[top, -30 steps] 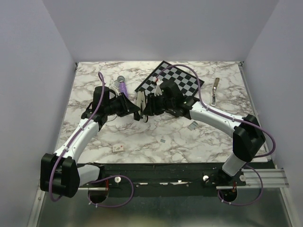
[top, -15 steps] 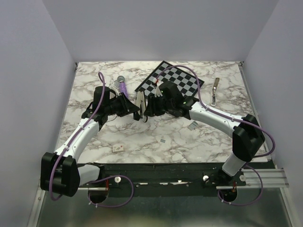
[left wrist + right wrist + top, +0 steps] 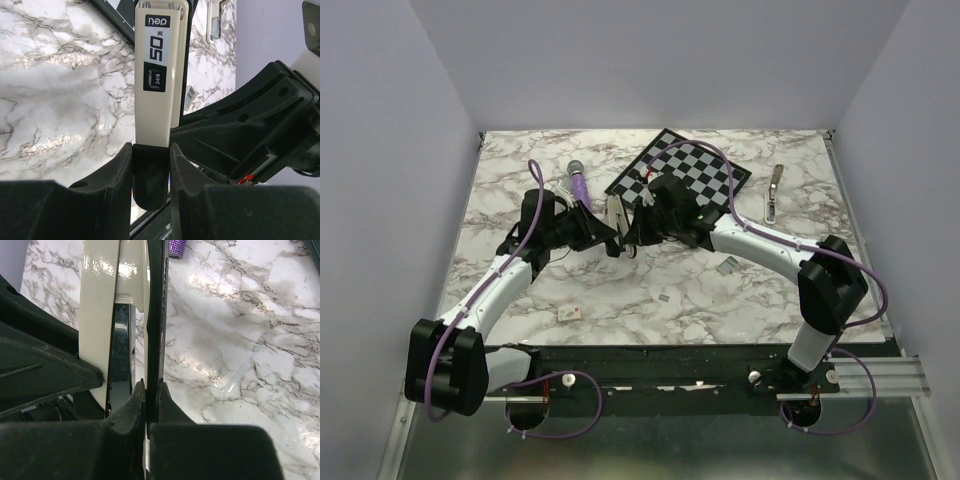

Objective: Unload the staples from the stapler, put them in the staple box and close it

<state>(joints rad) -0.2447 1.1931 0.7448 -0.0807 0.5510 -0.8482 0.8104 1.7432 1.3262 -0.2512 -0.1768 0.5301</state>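
Note:
The stapler (image 3: 618,220) is held off the table between both grippers, left of the checkerboard. In the left wrist view its cream-white side (image 3: 156,75) reads "50" and "24/8", and my left gripper (image 3: 150,150) is shut on its rounded black end (image 3: 150,180). In the right wrist view my right gripper (image 3: 151,390) is shut on a thin dark blade (image 3: 155,315) of the stapler, which stands apart from the cream body (image 3: 100,300) with a gap between them. From above, the left gripper (image 3: 604,232) and the right gripper (image 3: 634,230) face each other. No staples show.
A purple stick (image 3: 578,182) lies behind the left gripper. A black-and-white checkerboard (image 3: 695,172) lies at the back middle. A slim metal tool (image 3: 774,192) lies at the back right. Small bits (image 3: 728,265), (image 3: 665,296), (image 3: 570,313) lie on the marble table (image 3: 520,180).
Both arms have shifted slightly with the stapler still between them; the right arm's elbow has moved left. The purple stick shows more fully behind the left gripper.

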